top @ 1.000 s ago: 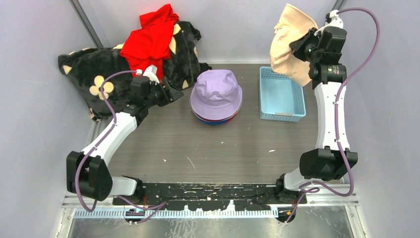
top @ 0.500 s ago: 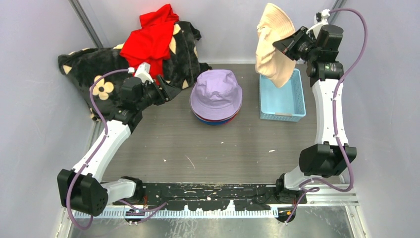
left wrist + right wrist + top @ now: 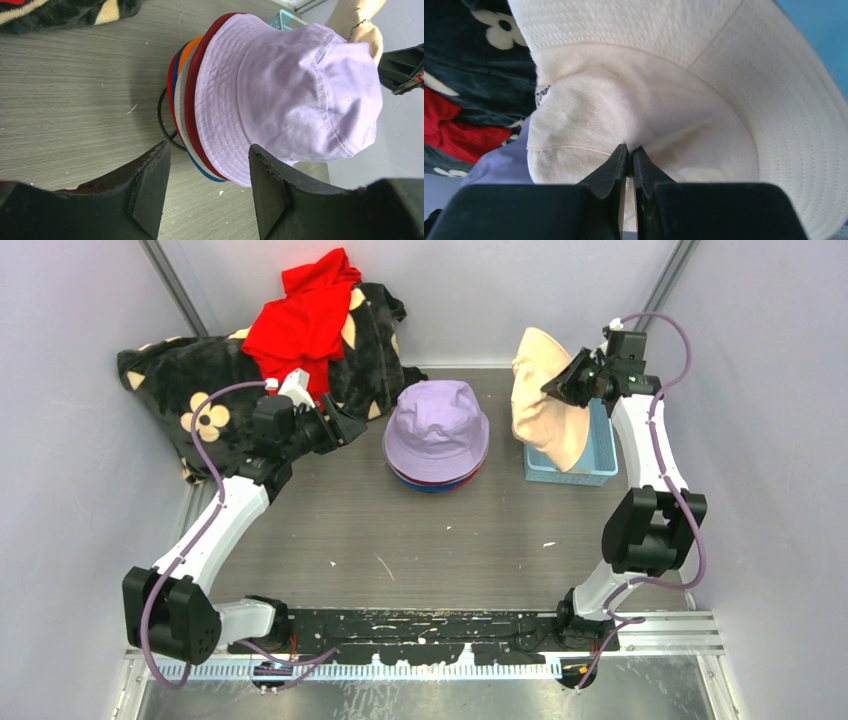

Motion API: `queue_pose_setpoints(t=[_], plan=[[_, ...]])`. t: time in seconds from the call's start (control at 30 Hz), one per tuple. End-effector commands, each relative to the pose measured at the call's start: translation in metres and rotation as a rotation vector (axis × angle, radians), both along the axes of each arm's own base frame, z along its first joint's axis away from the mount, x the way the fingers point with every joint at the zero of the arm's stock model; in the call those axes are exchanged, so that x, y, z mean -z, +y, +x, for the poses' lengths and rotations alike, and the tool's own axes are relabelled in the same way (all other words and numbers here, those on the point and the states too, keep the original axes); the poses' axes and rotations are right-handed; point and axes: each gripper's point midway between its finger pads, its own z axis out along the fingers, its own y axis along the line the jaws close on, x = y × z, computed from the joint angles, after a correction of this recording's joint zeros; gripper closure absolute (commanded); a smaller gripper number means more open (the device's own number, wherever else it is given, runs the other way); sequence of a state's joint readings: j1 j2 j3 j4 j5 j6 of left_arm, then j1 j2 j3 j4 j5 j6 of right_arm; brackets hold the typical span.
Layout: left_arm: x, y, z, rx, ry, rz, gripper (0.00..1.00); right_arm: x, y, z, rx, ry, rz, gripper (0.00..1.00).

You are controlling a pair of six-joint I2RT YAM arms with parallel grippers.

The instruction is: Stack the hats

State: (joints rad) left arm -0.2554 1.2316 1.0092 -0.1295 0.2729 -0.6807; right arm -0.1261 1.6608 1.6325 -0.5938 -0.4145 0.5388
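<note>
A stack of bucket hats stands mid-table, a lilac hat [image 3: 437, 423] on top with red, white, orange and blue brims under it [image 3: 190, 95]. My right gripper [image 3: 562, 382] is shut on the inside fabric of a cream hat [image 3: 545, 410] and holds it in the air over the left edge of a blue basket; the wrist view shows the fingertips [image 3: 629, 155] pinching the cream cloth [image 3: 674, 100]. My left gripper [image 3: 348, 426] is open and empty, high over the table just left of the stack, its fingers [image 3: 150, 185] pointing at the brims.
A light blue plastic basket [image 3: 596, 455] sits right of the stack. A black blanket with cream flowers [image 3: 190, 380] and a bright red garment [image 3: 300, 320] lie at the back left. Grey enclosure walls stand around the table.
My right arm has swung the cream hat down and to the left, from high at the back right to just over the basket's left edge. My left gripper has stayed almost still near the stack.
</note>
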Motion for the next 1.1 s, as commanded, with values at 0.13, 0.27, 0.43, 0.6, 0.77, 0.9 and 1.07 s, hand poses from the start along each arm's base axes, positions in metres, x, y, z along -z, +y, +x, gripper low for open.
queue_pose_setpoints(t=[0.13,0.27,0.43,0.6,0.77,0.9,1.07], plan=[[0.0,-0.007,0.007,0.019,-0.017,-0.016,0.41,0.035,-0.009,0.011,0.006,0.011,-0.051,0.99],[0.009,-0.009,0.011,0.02,0.006,-0.015,0.41,0.042,-0.011,0.014,0.017,0.011,-0.056,0.99],[0.013,-0.009,0.014,0.021,0.017,-0.014,0.42,0.028,-0.008,0.016,0.012,-0.036,-0.049,0.99],[0.014,-0.01,0.016,0.02,0.02,-0.012,0.41,-0.036,-0.004,0.01,0.004,-0.216,-0.046,0.99],[0.011,-0.011,0.018,0.023,0.014,-0.02,0.42,-0.12,0.009,-0.011,-0.032,-0.428,-0.014,0.99],[0.006,-0.012,0.016,0.027,0.004,-0.03,0.42,-0.172,0.022,-0.025,-0.076,-0.549,0.054,0.99],[-0.004,-0.01,0.011,0.026,-0.022,-0.035,0.42,-0.223,0.047,-0.035,-0.198,-0.652,0.199,0.99]])
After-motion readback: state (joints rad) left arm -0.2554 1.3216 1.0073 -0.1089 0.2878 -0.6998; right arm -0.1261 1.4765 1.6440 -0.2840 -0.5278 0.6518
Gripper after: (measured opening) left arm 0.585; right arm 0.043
